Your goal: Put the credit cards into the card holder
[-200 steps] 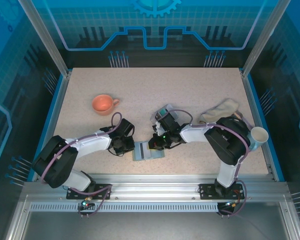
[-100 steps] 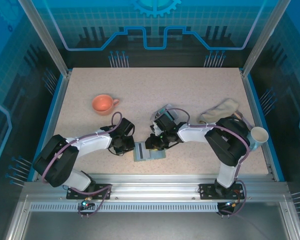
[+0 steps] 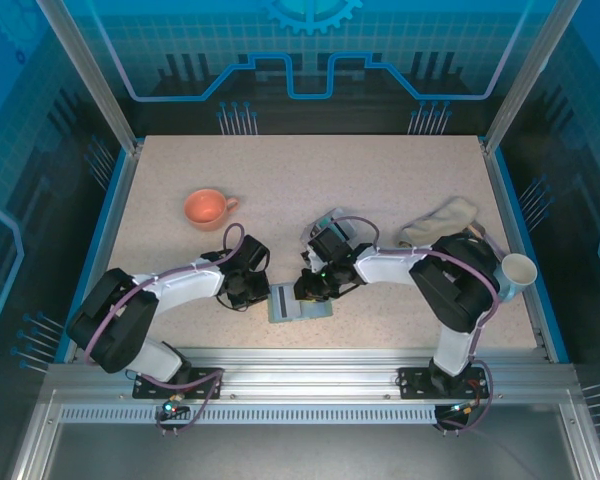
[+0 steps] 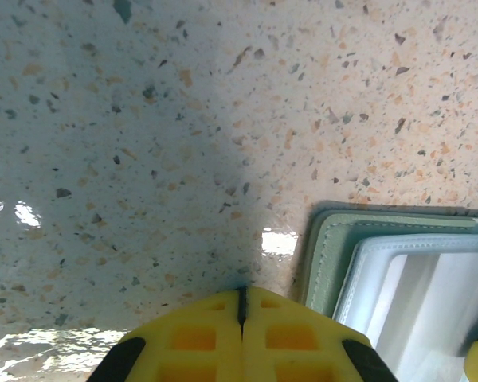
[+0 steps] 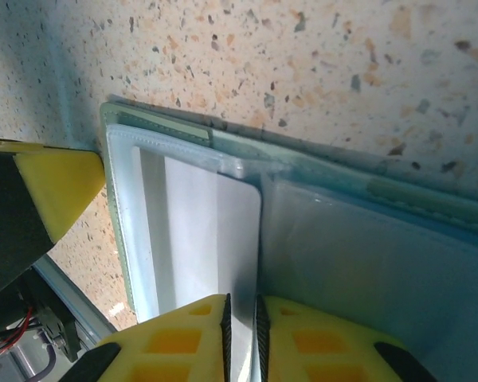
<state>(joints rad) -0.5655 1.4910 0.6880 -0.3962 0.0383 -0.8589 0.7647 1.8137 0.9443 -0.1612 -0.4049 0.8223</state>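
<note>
The card holder (image 3: 298, 304) lies open on the table near the front edge, sage-green (image 5: 303, 151) with clear slots inside. A whitish credit card (image 5: 211, 239) lies flat in its left slot, part of it sticking out toward the holder's middle. My right gripper (image 5: 241, 301) hovers right over that card's near end, jaws a narrow gap apart with nothing clamped between them. It shows in the top view (image 3: 308, 288) over the holder. My left gripper (image 4: 241, 298) is shut and empty, resting on the table just left of the holder's edge (image 4: 327, 255); from above it sits beside it (image 3: 252, 292).
An orange cup (image 3: 206, 208) stands at the back left. A pale cloth (image 3: 438, 220) and a white cup (image 3: 520, 268) are at the right. A small clear box (image 3: 327, 222) is partly hidden behind my right arm. The metal rail (image 3: 310, 355) runs close in front.
My right gripper has shifted slightly left over the card holder and its jaws have parted a little. The left arm has not moved.
</note>
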